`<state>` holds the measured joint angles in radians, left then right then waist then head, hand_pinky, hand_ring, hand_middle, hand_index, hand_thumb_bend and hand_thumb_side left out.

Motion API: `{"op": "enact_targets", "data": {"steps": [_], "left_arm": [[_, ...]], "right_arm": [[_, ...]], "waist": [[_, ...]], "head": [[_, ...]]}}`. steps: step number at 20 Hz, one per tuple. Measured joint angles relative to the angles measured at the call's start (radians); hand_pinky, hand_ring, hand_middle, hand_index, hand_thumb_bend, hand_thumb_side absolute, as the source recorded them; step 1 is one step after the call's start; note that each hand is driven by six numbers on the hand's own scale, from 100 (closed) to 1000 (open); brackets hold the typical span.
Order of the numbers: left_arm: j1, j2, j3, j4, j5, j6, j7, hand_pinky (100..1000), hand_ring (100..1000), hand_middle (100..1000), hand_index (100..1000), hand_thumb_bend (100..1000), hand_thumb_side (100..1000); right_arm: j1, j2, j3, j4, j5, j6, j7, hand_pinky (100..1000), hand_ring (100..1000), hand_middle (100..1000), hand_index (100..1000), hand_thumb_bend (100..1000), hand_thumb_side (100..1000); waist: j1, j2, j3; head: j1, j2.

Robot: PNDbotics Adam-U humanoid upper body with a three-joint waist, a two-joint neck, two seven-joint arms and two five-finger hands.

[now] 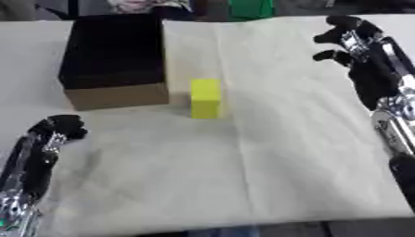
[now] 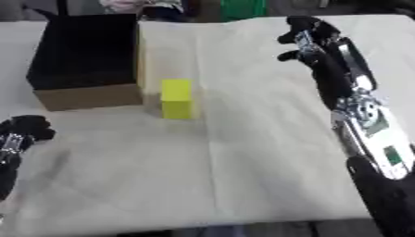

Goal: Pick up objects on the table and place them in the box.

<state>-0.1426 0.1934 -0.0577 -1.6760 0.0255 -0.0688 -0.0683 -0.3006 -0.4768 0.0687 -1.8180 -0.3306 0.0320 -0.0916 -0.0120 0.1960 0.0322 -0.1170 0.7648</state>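
A yellow block point(image 1: 206, 97) stands upright on the cream cloth, just right of the box's near right corner. The box point(image 1: 114, 60) is cardboard with a dark inside, at the back left. My right hand point(image 1: 350, 39) hovers at the far right, well apart from the block, with its fingers curled and nothing in them. Down at the lower left my left hand point(image 1: 58, 128) is also curled, holding nothing, away from the block and short of the box.
The cream cloth point(image 1: 267, 152) covers the table, with its front edge near the bottom of the view. A green object point(image 1: 250, 8) and other clutter sit beyond the far edge.
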Motion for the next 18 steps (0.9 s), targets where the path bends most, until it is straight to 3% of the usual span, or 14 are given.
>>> {"op": "enact_targets", "data": {"steps": [7,18], "left_arm": [[0.0,0.0,0.0,0.0,0.0,0.0,0.0,698,616,581,679,450,692],[0.0,0.0,0.0,0.0,0.0,0.0,0.0,697,617,582,679,450,694]], "right_arm": [[-0.014,-0.017,0.012,-0.008,0.0,0.006,0.015,614,762,570,785,127,493],[-0.153,-0.123,0.116,-0.037,0.052,0.037,0.145,626,787,608,841,179,441]], "waist": [[-0.003,-0.002,0.0],[-0.005,-0.005,0.006]], "head": [[-0.001,0.0],[-0.01,0.0]]}}
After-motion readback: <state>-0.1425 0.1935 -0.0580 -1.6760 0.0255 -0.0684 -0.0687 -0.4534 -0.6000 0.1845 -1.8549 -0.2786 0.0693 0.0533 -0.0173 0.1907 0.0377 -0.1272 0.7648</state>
